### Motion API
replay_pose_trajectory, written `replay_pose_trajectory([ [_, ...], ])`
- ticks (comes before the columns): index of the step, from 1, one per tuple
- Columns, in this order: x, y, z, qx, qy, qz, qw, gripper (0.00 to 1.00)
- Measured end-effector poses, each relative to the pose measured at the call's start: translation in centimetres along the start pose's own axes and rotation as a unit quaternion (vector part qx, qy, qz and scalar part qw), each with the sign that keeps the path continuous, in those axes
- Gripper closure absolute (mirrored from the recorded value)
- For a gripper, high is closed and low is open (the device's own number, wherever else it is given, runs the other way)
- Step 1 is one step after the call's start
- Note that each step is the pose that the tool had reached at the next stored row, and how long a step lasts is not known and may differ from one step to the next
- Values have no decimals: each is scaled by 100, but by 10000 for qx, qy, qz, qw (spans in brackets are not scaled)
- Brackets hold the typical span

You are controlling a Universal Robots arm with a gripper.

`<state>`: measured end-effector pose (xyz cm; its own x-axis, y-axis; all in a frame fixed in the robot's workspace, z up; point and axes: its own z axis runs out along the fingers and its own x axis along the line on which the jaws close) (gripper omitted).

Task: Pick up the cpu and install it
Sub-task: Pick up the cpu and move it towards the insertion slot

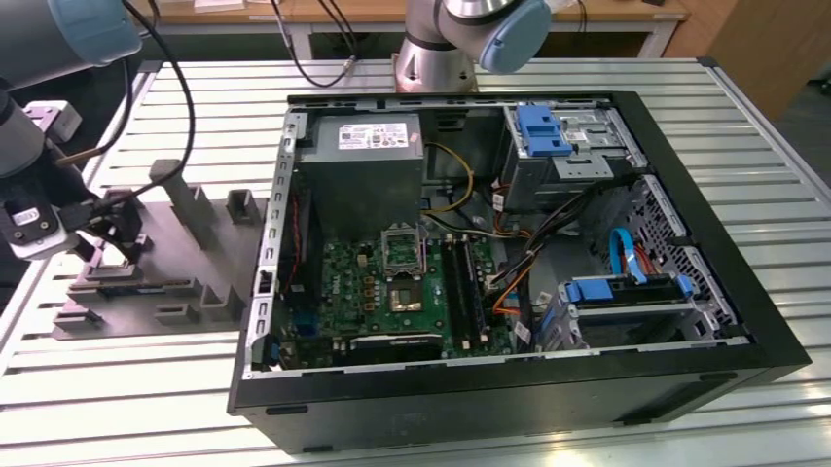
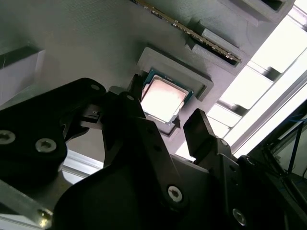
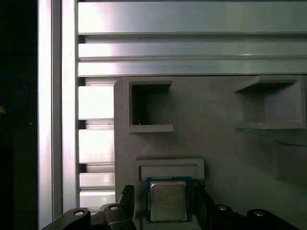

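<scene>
The cpu (image 3: 166, 200) (image 2: 163, 99), a small square chip with a pale silver top, lies flat in a shallow raised recess of the grey moulded tray (image 1: 182, 292). My gripper (image 1: 111, 233) hangs low over that tray at the exterior view's left. In both wrist views its dark fingers (image 3: 127, 193) (image 2: 128, 109) stand on either side of the chip with a gap on each side. The gripper (image 3: 164, 203) (image 2: 165, 120) is open and holds nothing. The metal-framed socket (image 1: 403, 249) sits on the green motherboard inside the open computer case.
The black computer case (image 1: 727, 321) lies open on the slatted metal table (image 1: 779, 117), with a grey power supply (image 1: 370, 165), cables and blue drive brackets inside. Upright blocks (image 1: 189, 199) rise from the tray close to my gripper. A second arm's base (image 1: 435, 58) stands behind the case.
</scene>
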<state>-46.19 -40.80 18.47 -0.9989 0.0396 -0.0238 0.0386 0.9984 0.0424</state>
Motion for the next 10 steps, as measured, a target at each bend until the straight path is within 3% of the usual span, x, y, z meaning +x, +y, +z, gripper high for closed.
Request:
replay_pose_trajectory([
  [10,1,-2,41,0,1,0,10000,39],
])
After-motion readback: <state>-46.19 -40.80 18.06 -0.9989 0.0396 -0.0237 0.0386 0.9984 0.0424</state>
